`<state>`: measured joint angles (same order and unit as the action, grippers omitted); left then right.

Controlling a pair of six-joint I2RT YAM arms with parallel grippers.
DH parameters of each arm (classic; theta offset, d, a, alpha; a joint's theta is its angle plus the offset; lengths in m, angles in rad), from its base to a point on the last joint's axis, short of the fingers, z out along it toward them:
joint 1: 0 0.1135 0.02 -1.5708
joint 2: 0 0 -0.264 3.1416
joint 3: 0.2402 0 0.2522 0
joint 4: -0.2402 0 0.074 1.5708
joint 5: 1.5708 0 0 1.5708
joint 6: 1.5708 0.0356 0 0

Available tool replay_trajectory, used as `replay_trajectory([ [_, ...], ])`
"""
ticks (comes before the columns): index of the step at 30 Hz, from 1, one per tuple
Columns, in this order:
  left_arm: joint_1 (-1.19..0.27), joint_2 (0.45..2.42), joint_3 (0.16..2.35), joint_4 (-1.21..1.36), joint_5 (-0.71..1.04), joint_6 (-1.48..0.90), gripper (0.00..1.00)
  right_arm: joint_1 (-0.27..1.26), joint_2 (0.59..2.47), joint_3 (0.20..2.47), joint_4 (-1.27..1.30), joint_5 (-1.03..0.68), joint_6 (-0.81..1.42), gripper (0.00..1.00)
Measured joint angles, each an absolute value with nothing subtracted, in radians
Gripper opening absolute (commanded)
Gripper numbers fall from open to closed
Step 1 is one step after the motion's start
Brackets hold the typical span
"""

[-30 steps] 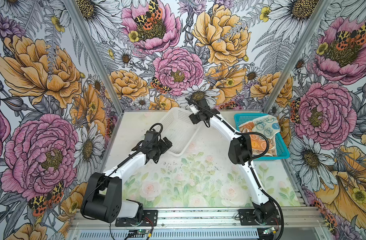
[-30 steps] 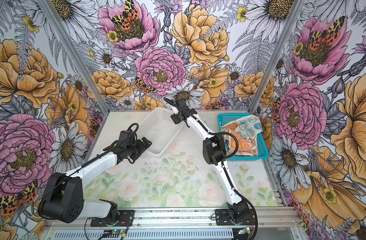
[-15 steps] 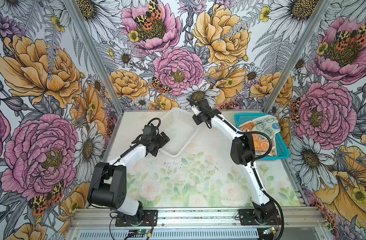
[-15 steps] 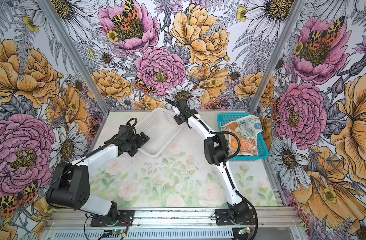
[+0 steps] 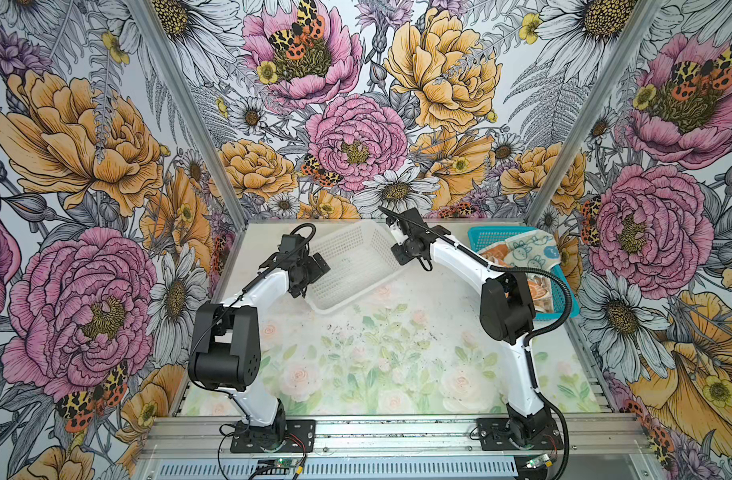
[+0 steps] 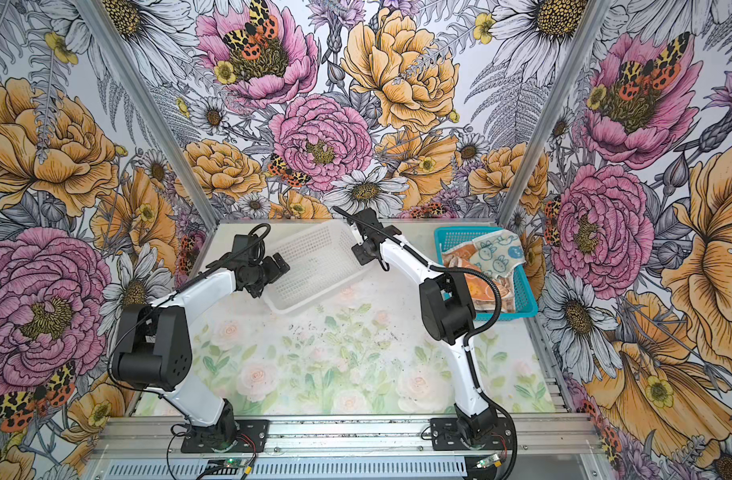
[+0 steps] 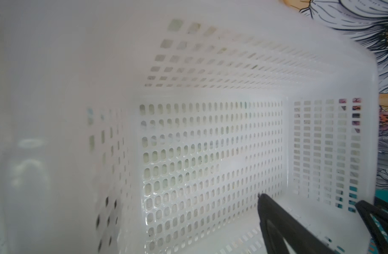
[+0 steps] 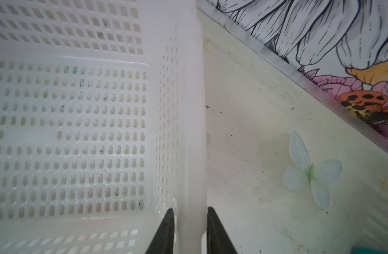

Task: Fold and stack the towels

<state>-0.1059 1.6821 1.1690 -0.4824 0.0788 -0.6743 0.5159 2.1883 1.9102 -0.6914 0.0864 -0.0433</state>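
Gripping: right gripper (image 8: 189,211) is nearly closed, pinching a side wall of the white basket (image 5: 356,266), one finger inside, one outside.
Other arm: left gripper (image 7: 308,199) is spread wide, straddling a wall at the basket's left end, clamping nothing.
Task thing: towels (image 5: 530,253) are heaped unfolded in the teal basket (image 5: 484,237) at far right, partly hidden by the right elbow.
Key relation: towels lie rightward of the right gripper, near; well apart from the left gripper, white basket between.
Pile axis: roughly front-to-back.
Nearer arm: right, likely, once it lets go.
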Motion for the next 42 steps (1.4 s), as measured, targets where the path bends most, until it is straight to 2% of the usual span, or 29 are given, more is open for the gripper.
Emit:
replay_trajectory([
  [4, -0.088, 1.727, 1.25, -0.518, 0.067, -0.627, 0.99, 0.532, 2.133, 1.827, -0.69, 0.093, 0.018, 0.28],
  [12, -0.06, 1.782, 1.354, -0.604, 0.067, -0.567, 0.99, 0.525, 2.107, 1.788, -0.699, 0.072, 0.097, 0.48],
  [16, -0.035, 1.782, 1.367, -0.647, 0.067, -0.542, 0.99, 0.493, 2.095, 1.789, -0.7, 0.049, 0.127, 0.63],
  [23, 0.024, 1.752, 1.367, -0.717, 0.071, -0.507, 0.99, 0.427, 2.093, 1.852, -0.704, 0.007, 0.159, 0.74],
  [30, 0.031, 1.637, 1.335, -0.738, 0.089, -0.488, 0.99, 0.426, 2.133, 1.948, -0.699, -0.049, 0.16, 0.75],
  [35, 0.028, 1.524, 1.243, -0.746, 0.105, -0.485, 0.99, 0.426, 2.225, 2.008, -0.699, -0.092, 0.157, 0.71],
  [38, 0.024, 1.469, 1.189, -0.759, 0.113, -0.479, 0.99, 0.426, 2.276, 2.021, -0.7, -0.108, 0.157, 0.63],
  [42, 0.018, 1.419, 1.134, -0.769, 0.133, -0.472, 0.99, 0.43, 2.312, 2.027, -0.709, -0.123, 0.175, 0.44],
])
